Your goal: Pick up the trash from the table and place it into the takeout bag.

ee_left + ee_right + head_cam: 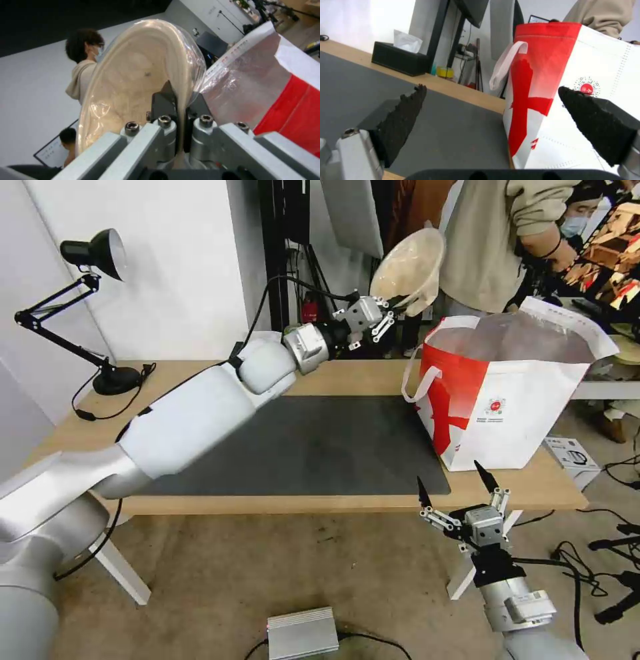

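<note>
Left gripper (pixel 393 310) of mine is clamped on the rim of the tan paper bowl (pixel 408 268), arm stretched way out over the table (pixel 200 373). Bowl's up in the air, tipped on its side, its open face turned away from the takeout bag (pixel 527 407) and sitting just above and beside the bag's near top corner. From my left wrist cam the black fingers (pixel 164 101) pinch the bowl's edge on both sides, and the bag's foil lining (pixel 240 87) is right next to it. Bag stands upright at the right end of the table, partly on the dark grey mat (pixel 313 447), mouth open. My right gripper (pixel 460 487) hangs off the front edge of the table near the bag, fingers spread wide, nothing in them. Black tissue box (pixel 398 60) sits at the back of the table.
</note>
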